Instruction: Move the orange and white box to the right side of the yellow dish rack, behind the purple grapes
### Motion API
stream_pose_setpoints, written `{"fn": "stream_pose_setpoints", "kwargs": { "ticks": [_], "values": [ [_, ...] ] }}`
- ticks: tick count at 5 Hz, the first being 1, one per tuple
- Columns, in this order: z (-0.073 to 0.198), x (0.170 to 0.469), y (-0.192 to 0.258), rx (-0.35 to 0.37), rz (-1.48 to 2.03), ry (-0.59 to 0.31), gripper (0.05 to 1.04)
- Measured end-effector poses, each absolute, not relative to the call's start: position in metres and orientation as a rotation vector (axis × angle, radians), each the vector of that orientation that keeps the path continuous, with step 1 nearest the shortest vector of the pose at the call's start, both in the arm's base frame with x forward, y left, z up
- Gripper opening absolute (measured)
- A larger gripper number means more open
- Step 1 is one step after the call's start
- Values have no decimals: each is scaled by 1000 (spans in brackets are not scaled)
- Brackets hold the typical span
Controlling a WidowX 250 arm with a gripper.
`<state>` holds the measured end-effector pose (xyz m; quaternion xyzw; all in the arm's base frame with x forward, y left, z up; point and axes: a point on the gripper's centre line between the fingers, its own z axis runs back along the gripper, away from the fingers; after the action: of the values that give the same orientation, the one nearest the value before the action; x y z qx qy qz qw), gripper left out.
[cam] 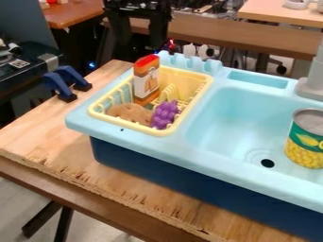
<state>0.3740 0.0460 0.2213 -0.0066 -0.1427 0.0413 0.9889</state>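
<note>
Carton, a tall orange-and-white box with a red top (146,78), is standing nearly upright in the pale yellow plastic dish rack (126,124), its long axis running up and down. I am seeing it below and slightly right of my black two-fingered pincer (138,49), which is hanging at the top of the view, spread wide and holding nothing. Only one arm is working here, so no nearer one is competing. Beside the carton, a lumpy brown toy potato (129,112) and a purple bunch of toy grapes (165,115) are sitting in the rack's front end. The rack is resting on the light-blue toy sink (82,124), itself sitting on the wooden desk (41,130). The top edge is cutting off my arm, and the rack's wall is partly hiding the potato. I am finding the pincer's depth behind the carton hard to judge.
</note>
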Motion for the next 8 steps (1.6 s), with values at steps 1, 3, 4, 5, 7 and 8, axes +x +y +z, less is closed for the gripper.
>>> {"fn": "stream_pose_setpoints", "kwargs": {
  "ticks": [1,3,4,5,7,8],
  "values": [
    [205,376,46,-18,79,-238,1003],
    [193,389,57,-17,16,-159,1002],
    [186,400,56,-5,-11,-127,1002],
    [178,408,55,-11,-17,-101,1003],
    [170,414,60,-16,-8,-94,669],
    [170,414,61,-26,-11,-98,396]
  ]
}}
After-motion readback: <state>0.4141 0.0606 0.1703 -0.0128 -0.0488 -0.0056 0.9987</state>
